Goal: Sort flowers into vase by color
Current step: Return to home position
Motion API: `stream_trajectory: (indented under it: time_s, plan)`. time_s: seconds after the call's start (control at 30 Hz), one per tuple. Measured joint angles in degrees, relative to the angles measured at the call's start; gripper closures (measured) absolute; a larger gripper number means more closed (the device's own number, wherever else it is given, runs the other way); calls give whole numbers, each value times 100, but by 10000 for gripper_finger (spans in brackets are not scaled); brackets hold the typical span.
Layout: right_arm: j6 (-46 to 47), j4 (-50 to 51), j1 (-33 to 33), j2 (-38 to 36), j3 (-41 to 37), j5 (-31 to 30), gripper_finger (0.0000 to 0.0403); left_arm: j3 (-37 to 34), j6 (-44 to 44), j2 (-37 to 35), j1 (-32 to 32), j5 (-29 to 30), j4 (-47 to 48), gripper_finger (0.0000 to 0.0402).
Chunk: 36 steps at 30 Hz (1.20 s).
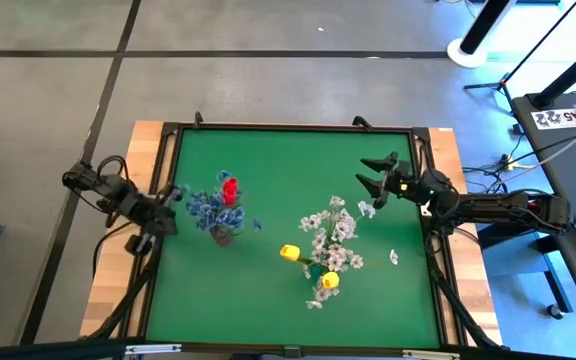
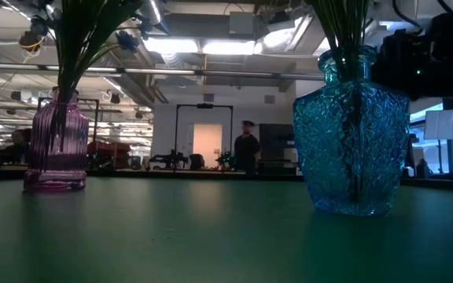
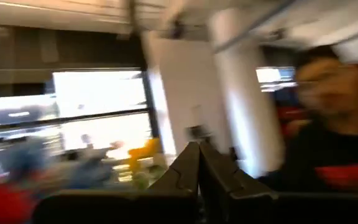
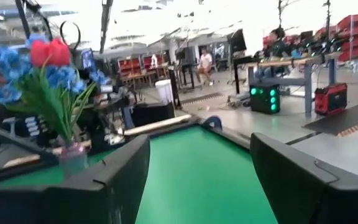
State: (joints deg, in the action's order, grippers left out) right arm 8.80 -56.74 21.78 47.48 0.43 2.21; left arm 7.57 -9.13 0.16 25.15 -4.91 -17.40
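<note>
A purple ribbed vase (image 2: 56, 153) holds the blue sprigs (image 1: 208, 210) and a red bud (image 1: 230, 189); the right wrist view shows the red bud (image 4: 50, 51) among the blue blossoms. A teal cut-glass vase (image 2: 352, 149) holds the white sprigs (image 1: 333, 238). Two yellow buds (image 1: 289, 253) (image 1: 329, 281) show at that bunch's near side. My left gripper (image 1: 173, 195) is shut and empty (image 3: 197, 158), just left of the blue bunch. My right gripper (image 1: 373, 178) is open and empty (image 4: 197, 180), to the far right of the white bunch.
A white blossom (image 1: 393, 257) sticks out over the green mat right of the white bunch, and a small blue bit (image 1: 258, 225) sticks out right of the blue bunch. A raised black frame (image 1: 288, 128) borders the mat. A person (image 3: 328, 124) stands in the room beyond.
</note>
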Motion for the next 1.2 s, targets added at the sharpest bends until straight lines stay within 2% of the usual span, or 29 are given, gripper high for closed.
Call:
stream_trajectory:
  time_s: [0.13,0.2,0.23,0.37,0.53,0.7,0.8,1.0,1.1,1.2]
  plan:
    - [-2,248,0,0,0,189,127,0,424,3,3,-1370,385,400]
    - [-2,344,0,1,0,197,127,0,829,4,1,-1467,869,400]
    - [-2,372,0,2,0,194,127,0,1052,4,1,-1304,1151,400]
    - [-8,412,0,0,0,200,127,0,1841,34,-4,-48,2098,400]
    - [-23,414,0,0,0,289,127,-2,2062,59,12,140,2400,400]
    - [-115,390,0,0,0,291,127,-2,2083,59,10,1120,2786,400]
    - [-193,394,0,-51,0,366,127,-2,2107,61,10,1184,2971,400]
    - [-59,781,0,-446,0,880,133,-7,2071,46,12,1140,2979,400]
    - [24,1152,-4,-902,0,846,166,-7,2067,46,12,1141,2983,400]
    - [-31,1926,-7,-1553,0,843,231,-7,2073,46,12,1143,3035,400]
